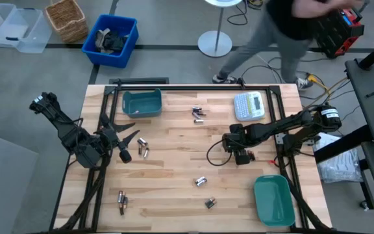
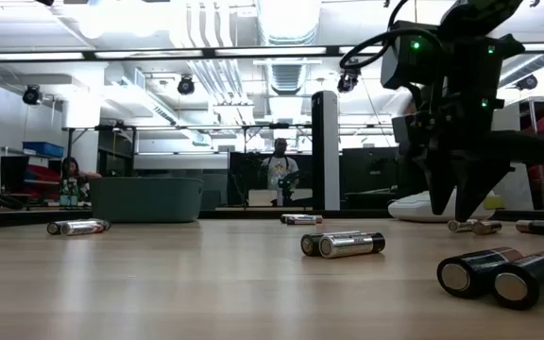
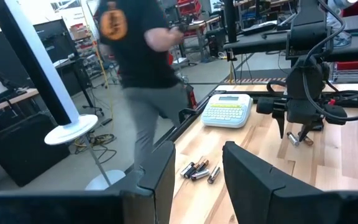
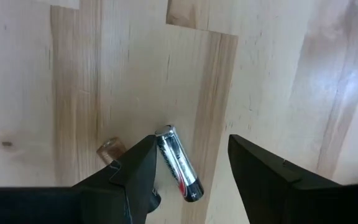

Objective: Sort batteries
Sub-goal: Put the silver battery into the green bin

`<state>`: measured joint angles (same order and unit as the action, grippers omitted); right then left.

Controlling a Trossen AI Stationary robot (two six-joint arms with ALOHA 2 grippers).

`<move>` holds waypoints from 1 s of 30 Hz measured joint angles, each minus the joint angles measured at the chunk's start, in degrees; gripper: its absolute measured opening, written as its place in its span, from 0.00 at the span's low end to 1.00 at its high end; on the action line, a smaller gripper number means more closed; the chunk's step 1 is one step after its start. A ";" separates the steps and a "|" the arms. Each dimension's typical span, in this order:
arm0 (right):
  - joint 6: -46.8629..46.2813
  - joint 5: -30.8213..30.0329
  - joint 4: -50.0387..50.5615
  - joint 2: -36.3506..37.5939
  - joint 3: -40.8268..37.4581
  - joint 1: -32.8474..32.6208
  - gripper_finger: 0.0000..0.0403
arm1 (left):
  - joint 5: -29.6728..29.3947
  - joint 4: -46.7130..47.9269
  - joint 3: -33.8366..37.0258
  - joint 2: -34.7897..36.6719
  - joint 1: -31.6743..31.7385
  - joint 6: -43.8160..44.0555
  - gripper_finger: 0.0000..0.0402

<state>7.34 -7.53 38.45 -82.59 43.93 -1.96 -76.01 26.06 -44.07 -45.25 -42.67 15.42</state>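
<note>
The right claw point(image 1: 245, 156) hangs low over the wooden surface point(image 1: 174, 169) toward its right side, pointing down, between the label maker point(image 1: 249, 105) and the near teal bin point(image 1: 273, 199). Its jaws stand wide apart and hold nothing; in the right wrist view a silver-and-black cell point(image 4: 178, 163) lies on the wood between the two fingers, touching neither clearly, with a second cell point(image 4: 109, 149) partly hidden beside one finger point(image 4: 135, 174).

The left claw point(image 1: 123, 138) rests out at the left side of the surface, just beside a small group point(image 1: 142, 147) of batteries. Its fingers point(image 3: 253, 180) are parted, with nothing between them.

The other batteries are scattered in small groups: a cluster point(image 1: 199, 114) near the far edge by the far teal bin point(image 1: 142, 103), a pair in the middle point(image 1: 200, 181), another point(image 1: 210, 203) toward the near edge, and a pair at the near left corner point(image 1: 121, 201). In the low view two dark cells point(image 2: 504, 276) lie closest to the camera and a silvery pair point(image 2: 342, 245) sits farther back.

A person point(image 1: 284, 32) walks past beyond the far edge of the surface.
</note>
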 joint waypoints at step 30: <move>4.57 1.49 -3.06 -7.64 -0.57 2.38 0.19 | 0.04 0.24 -0.02 -0.02 0.02 -0.38 0.29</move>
<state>11.91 -6.04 35.39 -90.24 43.37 0.43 -75.96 26.30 -44.10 -45.28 -42.65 15.04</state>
